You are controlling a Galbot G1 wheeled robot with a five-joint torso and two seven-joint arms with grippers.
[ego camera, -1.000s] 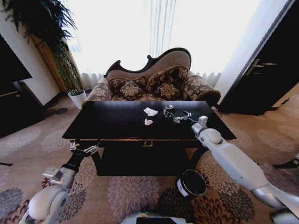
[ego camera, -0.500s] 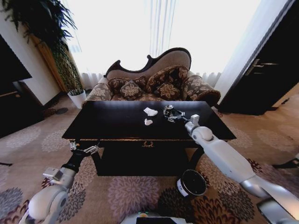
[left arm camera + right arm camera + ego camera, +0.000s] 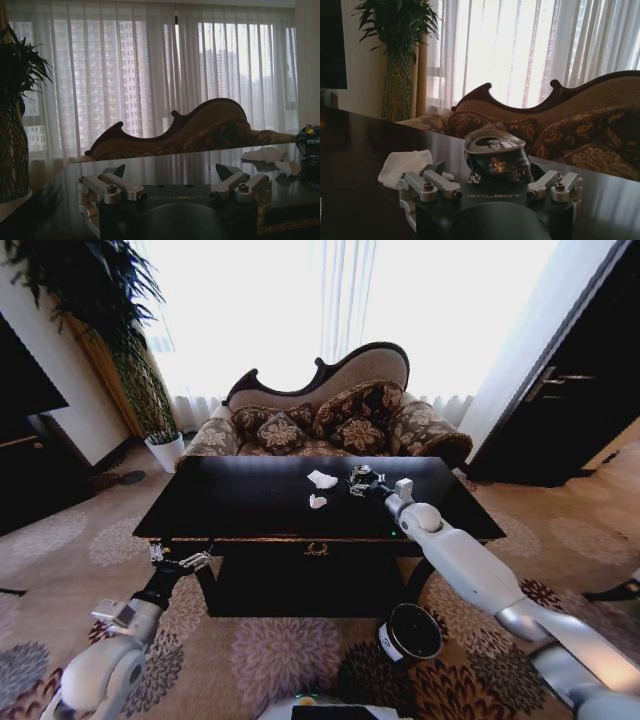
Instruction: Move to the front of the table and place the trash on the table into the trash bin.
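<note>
Jaws of the right gripper (image 3: 491, 175) stand open on either side of the crushed dark can (image 3: 496, 156), which sits on the glossy black table (image 3: 240, 502) at about one o'clock from the table's middle in the head view. Over the last second the right arm has reached forward across the table: its gripper (image 3: 362, 483) was short of the can and to its right, and now it has closed in until the can lies between the open jaws. I judge that puts the arm in position to close on this first piece of trash; nothing is gripped yet.

Two white paper wads remain on the table, the larger one (image 3: 322, 479) just at nine o'clock of the can and the smaller one (image 3: 317, 502) nearer the robot. The black trash bin (image 3: 409, 632) stands on the carpet below the table's front edge, at about five o'clock from the can, well apart from it.

The left gripper (image 3: 172, 187) waits with jaws open, low at the table's front left corner (image 3: 180, 562), and has not moved.
</note>
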